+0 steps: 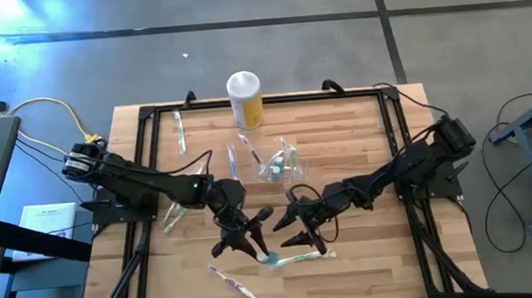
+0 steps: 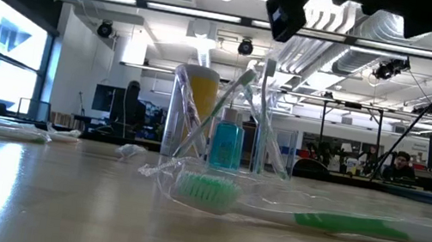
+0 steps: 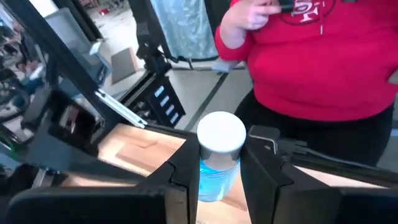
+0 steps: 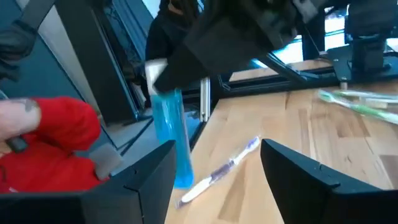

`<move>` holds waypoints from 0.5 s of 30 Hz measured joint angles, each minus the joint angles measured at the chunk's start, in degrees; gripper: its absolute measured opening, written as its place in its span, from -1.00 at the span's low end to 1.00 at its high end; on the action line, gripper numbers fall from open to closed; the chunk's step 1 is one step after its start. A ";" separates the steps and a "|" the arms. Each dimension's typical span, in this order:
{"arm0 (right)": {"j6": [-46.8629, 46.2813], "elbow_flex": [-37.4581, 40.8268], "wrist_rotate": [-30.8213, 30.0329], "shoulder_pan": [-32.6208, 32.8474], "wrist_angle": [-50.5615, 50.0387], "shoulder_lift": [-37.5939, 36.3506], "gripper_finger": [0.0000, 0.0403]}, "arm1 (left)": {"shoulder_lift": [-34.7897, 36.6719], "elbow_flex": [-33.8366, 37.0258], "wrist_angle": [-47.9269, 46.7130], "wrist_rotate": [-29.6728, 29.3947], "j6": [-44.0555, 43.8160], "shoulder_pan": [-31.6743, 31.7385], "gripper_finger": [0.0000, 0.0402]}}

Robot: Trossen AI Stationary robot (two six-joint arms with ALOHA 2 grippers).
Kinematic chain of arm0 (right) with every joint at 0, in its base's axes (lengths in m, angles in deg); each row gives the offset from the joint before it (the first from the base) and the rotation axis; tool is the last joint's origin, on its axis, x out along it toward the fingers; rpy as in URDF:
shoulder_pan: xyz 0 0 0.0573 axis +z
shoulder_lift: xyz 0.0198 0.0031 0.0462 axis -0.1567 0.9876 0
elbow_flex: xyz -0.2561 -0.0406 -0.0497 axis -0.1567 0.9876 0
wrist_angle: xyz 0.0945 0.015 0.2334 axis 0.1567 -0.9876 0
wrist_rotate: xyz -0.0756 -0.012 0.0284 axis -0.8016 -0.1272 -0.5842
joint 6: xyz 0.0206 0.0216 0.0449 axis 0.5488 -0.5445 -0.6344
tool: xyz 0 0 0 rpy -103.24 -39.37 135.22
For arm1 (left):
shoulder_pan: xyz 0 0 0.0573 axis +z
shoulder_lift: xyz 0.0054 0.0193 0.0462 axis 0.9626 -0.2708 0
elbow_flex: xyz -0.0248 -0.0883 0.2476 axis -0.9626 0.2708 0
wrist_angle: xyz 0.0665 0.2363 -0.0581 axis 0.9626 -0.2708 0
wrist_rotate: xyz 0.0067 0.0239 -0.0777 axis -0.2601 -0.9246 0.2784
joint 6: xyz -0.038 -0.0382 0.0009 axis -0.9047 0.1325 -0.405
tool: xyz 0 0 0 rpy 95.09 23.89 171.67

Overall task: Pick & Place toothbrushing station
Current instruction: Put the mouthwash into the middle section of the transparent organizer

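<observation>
My left gripper (image 1: 245, 240) is near the table's front middle, shut on a small bottle of blue liquid with a white cap (image 3: 219, 155). My right gripper (image 1: 302, 235) faces it from the right, open, with the bottle (image 4: 171, 134) just ahead of its fingers. A clear-wrapped green toothbrush (image 1: 297, 258) lies flat on the table below both grippers, and a pink one (image 1: 231, 280) lies nearer the front edge. The clear holder (image 1: 282, 162) stands at the table's middle with a toothbrush leaning in it (image 2: 227, 105). My left gripper pinches the bottle between its two fingers, on the blue body just below the white cap (image 3: 217, 177). The cap (image 3: 221, 132) sticks out past the fingers. In the right wrist view the bottle's body hangs down below the fingers, slightly tilted, its lower end (image 4: 182, 177) free.
A yellow canister with a white top (image 1: 245, 98) stands at the far edge. More wrapped toothbrushes lie at the far left (image 1: 180, 132), at the left (image 1: 171, 217) and beside the holder (image 1: 233, 161). A person in a red top (image 3: 323, 62) stands beyond the table.
</observation>
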 joint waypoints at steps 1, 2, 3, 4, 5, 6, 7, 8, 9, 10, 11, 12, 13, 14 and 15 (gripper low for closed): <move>0.56 -0.71 0.46 0.00 -0.10 0.67 0.12 | -0.39 -0.36 -0.39 0.14 -0.01 -0.03 -0.61; 2.31 -1.31 1.85 0.11 -0.18 1.25 0.12 | -0.92 -0.97 -0.32 0.67 0.00 -0.04 -0.61; 4.32 -1.96 3.73 0.24 0.01 1.79 0.12 | -1.17 -1.52 -0.51 1.26 0.01 -0.04 -0.61; 5.44 -2.41 5.59 0.34 -0.01 2.24 0.12 | -1.17 -1.80 -1.35 1.81 0.01 -0.04 -0.61; 5.68 -2.86 6.99 0.33 0.02 2.76 0.12 | -1.17 -2.10 -1.97 2.59 -0.01 -0.04 -0.61; 5.63 -3.28 7.90 0.37 -0.18 3.04 0.12 | -1.17 -2.32 -1.96 2.57 0.00 -0.04 -0.61; 5.56 -3.49 8.30 0.44 -0.46 3.09 0.12 | -1.17 -2.34 -1.78 2.59 0.01 -0.04 -0.61; 5.46 -3.81 8.29 0.44 -0.48 3.08 0.12 | -1.15 -2.34 -1.84 2.62 0.12 -0.04 -0.61; 5.58 -4.23 8.09 0.40 -0.39 3.05 0.12 | -1.15 -2.34 -1.73 2.59 0.25 -0.04 -0.61; 5.79 -4.36 7.97 0.32 -0.40 2.96 0.12 | -1.15 -2.34 -1.59 2.59 0.29 -0.04 -0.61; 5.97 -4.49 7.95 0.20 -0.57 2.92 0.12 | -1.15 -2.34 -1.39 2.58 0.40 -0.04 -0.61; 6.19 -4.78 7.89 0.19 -0.87 2.94 0.12 | -1.15 -2.34 -1.17 2.57 0.44 -0.04 -0.61; 6.29 -5.07 7.95 0.15 -1.06 2.96 0.12 | -1.15 -2.34 -1.20 2.53 0.54 -0.01 -0.61; 6.34 -5.43 7.96 0.17 -1.13 2.96 0.12 | -1.15 -2.34 -1.41 2.27 0.80 -0.01 -0.61; 6.41 -5.83 8.07 0.20 -1.25 2.96 0.12 | -1.15 -2.34 -1.59 2.08 1.22 -0.01 -0.61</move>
